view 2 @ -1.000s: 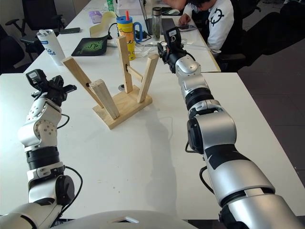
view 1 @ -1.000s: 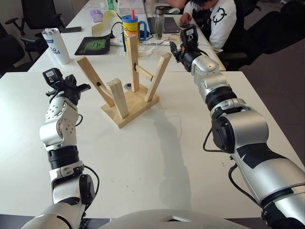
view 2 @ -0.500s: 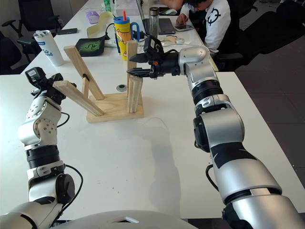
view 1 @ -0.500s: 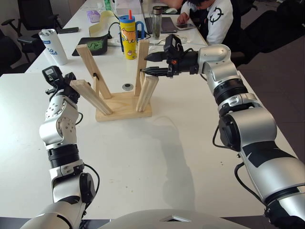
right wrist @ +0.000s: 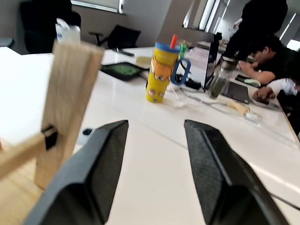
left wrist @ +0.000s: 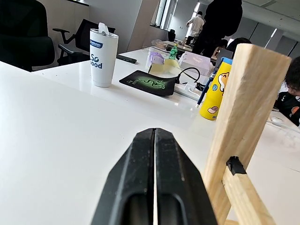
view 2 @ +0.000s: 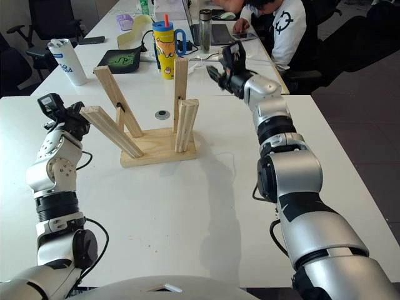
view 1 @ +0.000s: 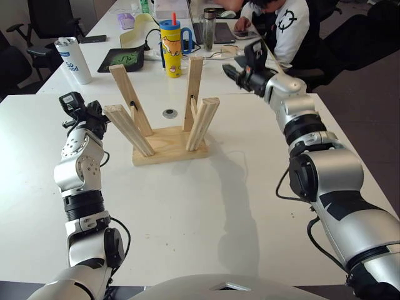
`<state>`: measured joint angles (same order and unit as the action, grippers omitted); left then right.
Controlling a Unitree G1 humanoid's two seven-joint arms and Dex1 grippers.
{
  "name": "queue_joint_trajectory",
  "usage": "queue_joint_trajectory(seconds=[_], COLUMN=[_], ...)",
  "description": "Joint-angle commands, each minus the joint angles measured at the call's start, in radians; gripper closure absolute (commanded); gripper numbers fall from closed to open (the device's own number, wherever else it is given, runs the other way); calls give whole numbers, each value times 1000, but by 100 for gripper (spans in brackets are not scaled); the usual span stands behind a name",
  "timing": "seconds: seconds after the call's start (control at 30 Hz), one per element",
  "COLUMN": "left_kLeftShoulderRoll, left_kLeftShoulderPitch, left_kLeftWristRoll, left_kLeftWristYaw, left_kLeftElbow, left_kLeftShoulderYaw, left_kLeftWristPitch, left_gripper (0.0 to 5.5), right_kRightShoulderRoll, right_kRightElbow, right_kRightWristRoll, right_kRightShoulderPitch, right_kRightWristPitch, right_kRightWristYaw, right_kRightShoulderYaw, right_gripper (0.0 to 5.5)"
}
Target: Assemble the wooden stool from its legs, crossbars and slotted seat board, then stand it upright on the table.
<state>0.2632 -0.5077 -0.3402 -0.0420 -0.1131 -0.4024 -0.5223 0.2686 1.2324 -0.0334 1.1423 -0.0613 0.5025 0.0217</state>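
Jaws pressed together on the left gripper (left wrist: 153,136), just beside a leg (view 1: 128,130); spread wide on the right gripper (right wrist: 154,126), holding nothing. And the stool (view 1: 169,150) sits legs-up near the far edge of the table (view 1: 219,212). I'd grip opposite legs low, then roll it gently.

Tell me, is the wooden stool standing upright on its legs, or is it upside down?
Upside down. Its seat board lies flat on the table, and its four legs point up.
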Motion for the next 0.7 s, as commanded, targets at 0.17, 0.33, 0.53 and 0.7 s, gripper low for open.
queue_joint_trajectory(seconds=[0.17,0.33,0.53,0.7], left_kLeftShoulderRoll=[75,63,61,73], left_kLeftShoulderPitch=[65,102,168,233], left_kLeftWristRoll=[128,136,110,106], left_kLeftWristYaw=[115,253,382,440], left_kLeftElbow=[-175,-107,67,174], left_kLeftShoulderYaw=[123,228,319,357], left_kLeftWristPitch=[99,121,88,38], left_gripper=[550,550,550,550], right_kRightShoulderRoll=[-79,-66,-2,102], right_kRightElbow=[-197,-376,-629,-924], right_kRightWristRoll=[17,80,165,269], right_kRightShoulderPitch=[-229,-305,-411,-544], right_kRightWristPitch=[-87,-17,134,319], right_kRightWristYaw=[245,402,581,715], right_kRightShoulderYaw=[-76,-83,-113,-130], right_gripper=[328,328,328,328])
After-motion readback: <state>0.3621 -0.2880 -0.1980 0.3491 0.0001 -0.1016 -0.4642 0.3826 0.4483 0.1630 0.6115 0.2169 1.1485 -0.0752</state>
